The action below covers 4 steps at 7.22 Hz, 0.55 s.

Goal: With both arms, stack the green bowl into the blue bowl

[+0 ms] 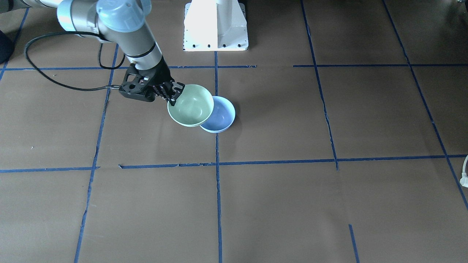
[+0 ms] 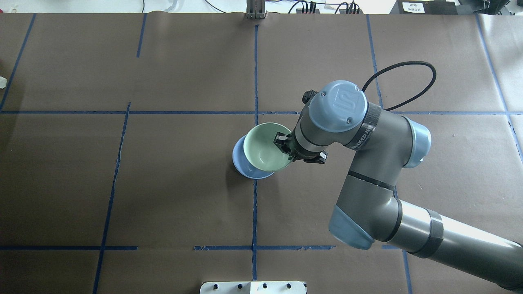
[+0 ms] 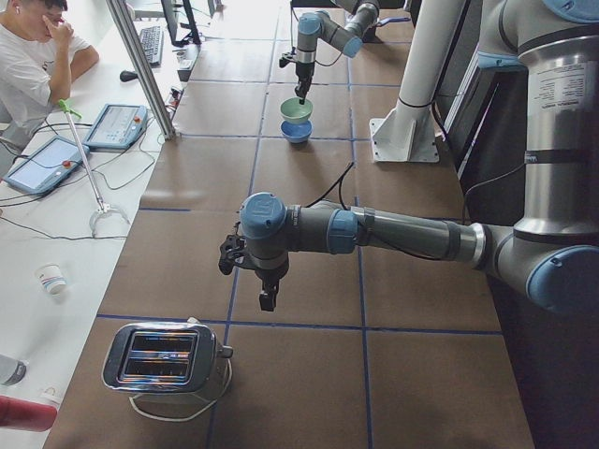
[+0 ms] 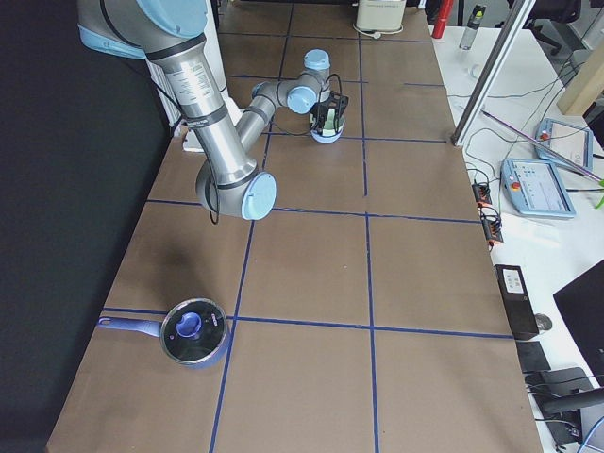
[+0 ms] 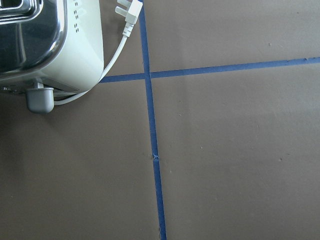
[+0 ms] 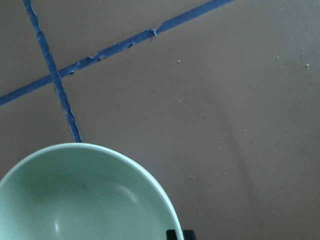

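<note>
Right arm (image 2: pixel 367 179) hogs the overhead shot, right tool (image 2: pixel 284 148) pinched on the 3 o'clock rim of the green bowl (image 2: pixel 263 149), held over the blue bowl (image 2: pixel 240 164) on the surface (image 2: pixel 163 183). Blue pokes out at roughly 8 o'clock from under the green, so I'd guess it needs a nudge that way before lowering. Left-end view shows the height gap between bowls that overhead hides, plus the left tool (image 3: pixel 268 297) way off by the toaster (image 3: pixel 164 357), can't tell whether it's wide or narrow.
</note>
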Tool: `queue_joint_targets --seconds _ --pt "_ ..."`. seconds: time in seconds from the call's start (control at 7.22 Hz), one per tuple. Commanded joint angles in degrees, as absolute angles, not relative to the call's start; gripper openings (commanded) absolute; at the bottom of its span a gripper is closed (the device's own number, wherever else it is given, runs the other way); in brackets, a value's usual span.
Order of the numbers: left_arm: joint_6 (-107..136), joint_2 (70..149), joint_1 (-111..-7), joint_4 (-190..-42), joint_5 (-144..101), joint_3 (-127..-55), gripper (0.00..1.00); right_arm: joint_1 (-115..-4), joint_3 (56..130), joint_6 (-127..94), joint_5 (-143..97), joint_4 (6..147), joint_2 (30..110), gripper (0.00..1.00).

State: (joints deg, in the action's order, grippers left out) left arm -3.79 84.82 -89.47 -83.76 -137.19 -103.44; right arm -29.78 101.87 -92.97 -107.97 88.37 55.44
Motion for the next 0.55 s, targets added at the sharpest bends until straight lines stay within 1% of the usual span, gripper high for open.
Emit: queue_joint_targets --seconds 0.0,0.42 --pt "-3.78 84.81 -89.47 -83.76 -137.2 -103.45 1.0 -28.3 98.71 -95.27 -106.35 88.24 52.65 0.02" --pt "-3.6 84.81 -89.39 -83.76 -137.29 -103.54 1.0 -28.3 96.95 -95.1 -106.0 87.98 52.21 0.04"
